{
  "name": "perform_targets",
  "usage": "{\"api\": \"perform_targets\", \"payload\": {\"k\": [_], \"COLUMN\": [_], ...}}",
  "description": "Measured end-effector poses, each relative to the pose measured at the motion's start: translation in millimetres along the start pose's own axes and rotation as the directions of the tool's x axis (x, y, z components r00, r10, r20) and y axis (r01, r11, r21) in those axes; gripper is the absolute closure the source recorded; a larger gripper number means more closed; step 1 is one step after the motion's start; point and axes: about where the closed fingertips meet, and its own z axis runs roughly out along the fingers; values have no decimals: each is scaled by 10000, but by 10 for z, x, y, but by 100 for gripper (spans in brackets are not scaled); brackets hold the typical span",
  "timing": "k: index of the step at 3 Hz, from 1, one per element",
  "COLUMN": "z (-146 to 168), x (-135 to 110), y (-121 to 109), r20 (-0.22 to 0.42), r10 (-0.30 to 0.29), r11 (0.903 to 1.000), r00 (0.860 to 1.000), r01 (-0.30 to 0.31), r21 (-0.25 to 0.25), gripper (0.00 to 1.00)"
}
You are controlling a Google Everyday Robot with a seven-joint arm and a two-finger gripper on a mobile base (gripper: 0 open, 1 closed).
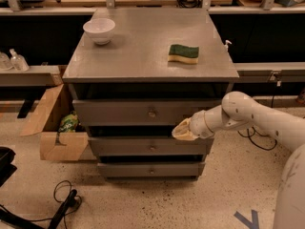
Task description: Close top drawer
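Observation:
The top drawer (pixel 124 112) is the wide grey front under the cabinet top, with a small metal knob (pixel 152 113) at its centre. It stands out a little from the cabinet, with a dark gap above it. My gripper (pixel 181 130) comes in from the right on a white arm and sits at the drawer's lower right edge, right of the knob, touching or nearly touching the front.
A white bowl (pixel 99 30) and a green-and-yellow sponge (pixel 183 53) lie on the cabinet top (pixel 138 46). Two lower drawer fronts (pixel 143 147) sit beneath. An open cardboard box (pixel 55 128) stands at the left. Cables (pixel 62 204) lie on the floor.

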Motion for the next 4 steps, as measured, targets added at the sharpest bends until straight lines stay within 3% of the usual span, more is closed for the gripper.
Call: {"api": "perform_targets", "payload": {"k": [1,2,3,4], "z": [18,63,3,-341], "x": [-3,-18,-133,-344], "y": [9,51,316,751], "r20": [11,28,-678,-1672], "r10": [2,-68,-165,307], "r11": [10000,9999,9923,9780], "r00": [10000,10000,9976,9854], "r01": [-2,68,80,-642], "r21": [-32,-126,-1235,-1987], "gripper": [31,32,57,79]}}
